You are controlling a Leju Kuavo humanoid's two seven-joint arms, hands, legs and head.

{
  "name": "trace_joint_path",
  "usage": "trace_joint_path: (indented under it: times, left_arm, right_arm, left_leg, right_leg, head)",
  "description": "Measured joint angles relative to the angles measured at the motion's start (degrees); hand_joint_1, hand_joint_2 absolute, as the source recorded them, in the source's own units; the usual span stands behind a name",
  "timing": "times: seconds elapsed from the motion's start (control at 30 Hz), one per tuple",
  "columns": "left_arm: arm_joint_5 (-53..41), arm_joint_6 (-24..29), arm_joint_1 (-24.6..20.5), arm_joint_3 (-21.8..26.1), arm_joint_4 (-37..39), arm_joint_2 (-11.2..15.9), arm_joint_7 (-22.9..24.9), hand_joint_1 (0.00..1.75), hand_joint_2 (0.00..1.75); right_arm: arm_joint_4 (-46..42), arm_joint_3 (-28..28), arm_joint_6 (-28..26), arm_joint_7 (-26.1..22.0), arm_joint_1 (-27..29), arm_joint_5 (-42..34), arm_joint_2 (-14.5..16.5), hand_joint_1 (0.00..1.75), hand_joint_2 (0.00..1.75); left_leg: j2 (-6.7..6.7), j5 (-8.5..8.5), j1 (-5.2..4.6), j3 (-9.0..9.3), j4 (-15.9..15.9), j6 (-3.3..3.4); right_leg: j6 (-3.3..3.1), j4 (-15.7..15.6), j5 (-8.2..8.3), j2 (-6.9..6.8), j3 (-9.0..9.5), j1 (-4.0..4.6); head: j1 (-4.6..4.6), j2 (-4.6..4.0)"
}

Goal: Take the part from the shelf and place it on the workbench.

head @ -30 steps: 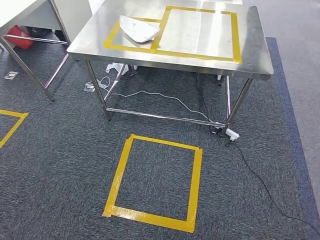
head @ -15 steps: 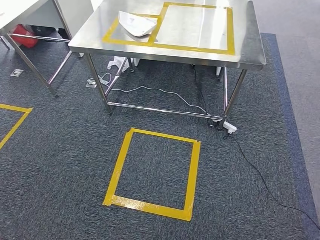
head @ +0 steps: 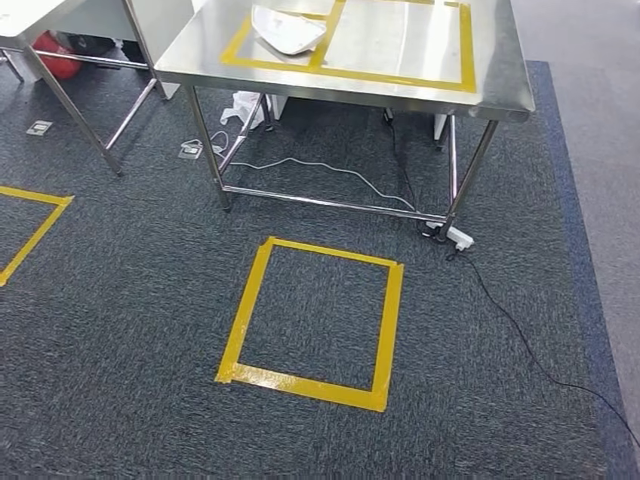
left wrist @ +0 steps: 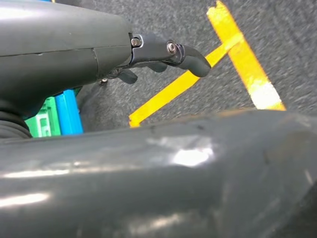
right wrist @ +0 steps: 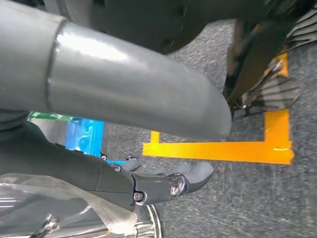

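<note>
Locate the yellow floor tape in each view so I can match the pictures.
Head view: the yellow floor tape forms a full square on the carpet, in front of the workbench.
Left wrist view: two strips crossing, beyond the left hand.
Right wrist view: a corner, beyond the right hand.
Whether these are the same square cannot be told.
Shared landmark: the dark grey carpet.

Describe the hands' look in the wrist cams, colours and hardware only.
Left hand: dark grey smooth cover, near-black fingers, a silver screw at one finger pivot. Right hand: same dark grey cover, grey fingers with rounded tips, a silver pivot screw. No markings or cables visible.
</note>
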Motion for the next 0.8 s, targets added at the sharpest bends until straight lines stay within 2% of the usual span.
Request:
trace_joint_path:
  times: [0.03, 0.07, 0.1, 0.17, 0.2, 0.23, 0.3, 0.33, 0.37, 0.4, 0.43, 0.5, 0.53, 0.57, 0.6, 0.67, 0.8]
  left_arm:
    - [0.12, 0.25, 0.01, 0.01, 0.0, -0.02, 0.45, 0.0, 0.0]
    - [0.25, 0.54, 0.01, 0.02, 0.0, -0.03, 0.96, 0.0, 0.0]
    - [0.36, 0.74, -0.02, 0.03, 0.0, -0.06, 1.34, 0.0, 0.0]
    - [0.44, 0.92, -0.09, 0.03, 0.02, -0.07, 1.67, 0.0, 0.0]
    - [0.46, 0.93, -0.11, 0.03, 0.03, -0.07, 1.72, 0.0, 0.0]
    - [0.49, 0.94, -0.07, 0.03, 0.04, -0.04, 1.75, 0.0, 0.0]
    - [0.53, 0.94, -0.02, 0.03, 0.04, 0.0, 1.78, 0.0, 0.0]
    - [0.56, 0.94, 0.0, 0.03, 0.05, 0.02, 1.79, 0.0, 0.0]
    - [0.58, 0.94, 0.0, 0.03, 0.05, 0.02, 1.79, 0.0, 0.0]
    - [0.61, 0.94, 0.0, 0.04, 0.06, 0.03, 1.77, 0.0, 0.0]
    - [0.68, 0.94, 0.0, 0.05, 0.07, 0.03, 1.7, 0.0, 0.0]
    - [0.94, 0.96, 0.04, 0.12, 0.08, 0.04, 1.28, 0.0, 0.0]
    - [1.1, 1.02, 0.08, 0.18, 0.09, 0.04, 0.9, 0.0, 0.0]
    - [1.22, 1.08, 0.18, 0.24, 0.11, 0.06, 0.51, 0.0, 0.0]
    - [1.33, 1.16, 0.29, 0.29, 0.14, 0.07, 0.13, 0.0, 0.0]
    - [1.51, 1.34, 0.39, 0.39, 0.15, 0.07, -0.45, 0.0, 0.0]
    - [1.56, 1.63, 0.32, 0.52, 0.15, 0.01, -0.88, 0.0, 0.0]
  right_arm:
    - [-0.02, 0.01, 0.01, 0.01, -0.1, 0.14, -0.01, 0.0, 0.0]
    - [-0.03, 0.01, 0.01, 0.02, -0.18, 0.27, -0.02, 0.0, 0.0]
    - [-0.05, 0.02, 0.01, 0.03, -0.2, 0.37, -0.02, 0.0, 0.0]
    - [-0.06, 0.02, 0.01, 0.08, -0.17, 0.41, -0.01, 0.0, 0.0]
    - [-0.06, 0.02, 0.01, 0.12, -0.15, 0.42, -0.01, 0.0, 0.0]
    - [-0.06, 0.02, 0.01, 0.16, -0.13, 0.42, -0.02, 0.0, 0.0]
    - [-0.06, 0.01, -0.02, 0.19, -0.03, 0.42, -0.04, 0.0, 0.0]
    - [-0.06, 0.0, -0.03, 0.19, 0.02, 0.42, -0.04, 0.0, 0.0]
    - [-0.06, 0.0, -0.03, 0.19, 0.07, 0.42, -0.04, 0.0, 0.0]
    - [-0.06, 0.0, -0.02, 0.19, 0.09, 0.4, -0.04, 0.0, 0.0]
    - [-0.06, 0.0, -0.02, 0.19, 0.09, 0.39, -0.04, 0.0, 0.0]
    - [-0.06, 0.0, -0.02, 0.14, 0.08, 0.34, -0.02, 0.0, 0.0]
    - [-0.06, 0.0, -0.02, 0.11, 0.04, 0.31, -0.01, 0.0, 0.0]
    - [-0.06, 0.0, -0.02, 0.07, 0.01, 0.26, 0.0, 0.0, 0.0]
    - [-0.06, 0.0, -0.03, 0.04, 0.01, 0.21, 0.0, 0.0, 0.0]
    - [-0.06, -0.01, -0.05, -0.03, 0.01, 0.11, -0.01, 0.0, 0.0]
    - [-0.06, -0.02, -0.11, -0.11, 0.0, -0.1, -0.01, 0.0, 0.0]
  left_leg:
    - [-0.01, 0.39, -0.07, -0.42, 0.25, -0.25]
    - [0.02, 0.81, -0.11, -0.63, 0.47, -0.5]
    - [0.05, 1.19, -0.12, -0.74, 0.56, -0.78]
    - [0.04, 1.52, 0.02, -0.87, 0.75, -1.39]
    - [-0.02, 0.63, 0.12, -1.12, 1.44, -1.76]
    - [-0.09, -1.22, 0.23, -1.65, 3.17, -2.14]
    - [-0.16, -6.52, 0.6, -3.47, 9.9, -2.81]
    - [-0.16, -8.52, 0.77, -4.35, 13.7, -3.05]
    - [-0.16, -9.36, 0.92, -4.62, 16.23, -3.21]
    - [-0.16, -9.06, 1.02, -4.04, 16.8, -3.28]
    - [-0.16, -7.8, 1.08, -2.51, 15.02, -3.24]
    - [-0.23, -4.79, 1.09, 1.95, 7.8, -2.81]
    - [-0.27, -3.86, 1.02, 3.52, 4.82, -2.46]
    - [-0.31, -3.48, 0.91, 4.33, 3.03, -2.15]
    - [-0.32, -3.57, 0.83, 4.43, 2.4, -1.93]
    - [-0.31, -3.79, 0.8, 4.15, 1.63, -2.02]
    - [-0.34, -4.34, 0.76, 3.91, 1.16, -1.94]
  right_leg:
    - [-0.25, -4.5, -0.7, -0.01, 3.06, 0.09]
    - [-0.49, -7.87, -1.75, -0.01, 5.14, 0.19]
    - [-0.75, -9.66, -2.62, -0.01, 6.05, 0.33]
    - [-1.51, -10.11, -2.37, -0.11, 5.62, 0.28]
    - [-1.92, -10.11, -2.04, -0.21, 5.42, 0.21]
    - [-2.29, -10.16, -1.66, -0.33, 5.17, 0.1]
    - [-2.6, -10.1, -1.08, -0.49, 4.57, 0.07]
    - [-2.61, -10.01, -0.84, -0.53, 4.25, 0.09]
    - [-2.57, -9.86, -0.65, -0.55, 3.95, 0.11]
    - [-2.52, -9.66, -0.54, -0.55, 3.71, 0.11]
    - [-2.45, -9.44, -0.51, -0.54, 3.66, 0.09]
    - [-2.14, -8.98, -0.65, -0.49, 3.49, 0.11]
    - [-1.83, -8.77, -0.69, -0.45, 3.3, 0.15]
    - [-1.48, -8.59, -0.67, -0.41, 3.07, 0.19]
    - [-1.13, -8.47, -0.63, -0.39, 2.78, 0.22]
    - [-0.73, -8.26, -0.49, -0.33, 2.46, 0.22]
    - [-0.65, -8.13, -0.4, -0.32, 1.87, 0.16]
  head:
    - [-0.05, 0.01]
    - [-0.05, 0.0]
    - [-0.03, 0.0]
    - [0.08, 0.0]
    - [0.0, 0.01]
    - [-0.09, 0.01]
    - [-0.35, 0.01]
    - [-0.36, 0.01]
    - [-0.37, 0.01]
    - [-0.36, 0.0]
    - [-0.38, 0.0]
    - [-0.37, 0.0]
    - [-0.36, 0.01]
    - [-0.33, 0.01]
    - [-0.32, 0.01]
    - [-0.28, 0.01]
    - [-0.23, 0.01]
